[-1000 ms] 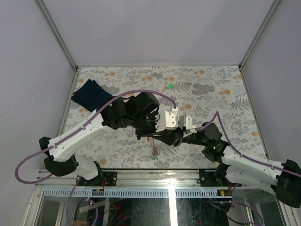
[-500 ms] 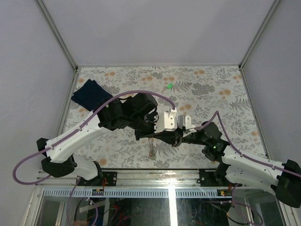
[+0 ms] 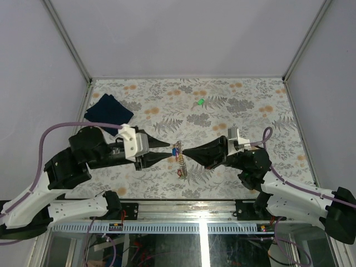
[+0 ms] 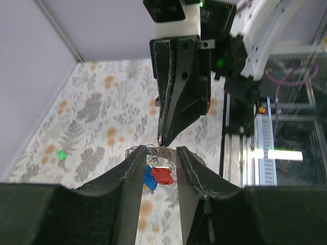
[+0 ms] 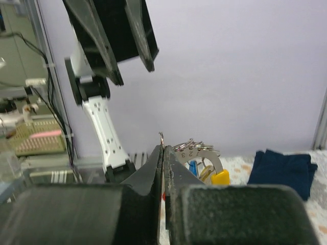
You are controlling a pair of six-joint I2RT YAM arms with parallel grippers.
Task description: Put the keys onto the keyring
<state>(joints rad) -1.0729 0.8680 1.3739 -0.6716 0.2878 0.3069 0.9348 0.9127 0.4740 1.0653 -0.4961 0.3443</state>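
Observation:
The keyring (image 3: pixel 178 152) hangs in the air between the two grippers, with a short chain (image 3: pixel 181 170) dangling below it. My right gripper (image 3: pixel 186 151) is shut on the ring's thin wire (image 5: pixel 161 136). A numbered metal tab (image 5: pixel 203 152), a yellow key (image 5: pixel 219 177) and a blue key (image 5: pixel 192 166) hang beside its tips. My left gripper (image 3: pixel 169 151) points at the ring from the left with its jaws apart. In the left wrist view the ring (image 4: pixel 148 150), a red key (image 4: pixel 162 175) and a blue key (image 4: pixel 148 179) show between its fingers (image 4: pixel 134 166). A green key (image 3: pixel 200 102) lies alone on the far table.
A dark blue folded cloth (image 3: pixel 108 111) lies at the table's back left and also shows in the right wrist view (image 5: pixel 283 168). The flowered table (image 3: pixel 250 105) is bounded by grey walls. A metal rail (image 3: pixel 183 207) runs along the near edge.
My left arm has swung back from over the right gripper to the left and now faces it tip to tip. The keyring with its keys now hangs between the two tips.

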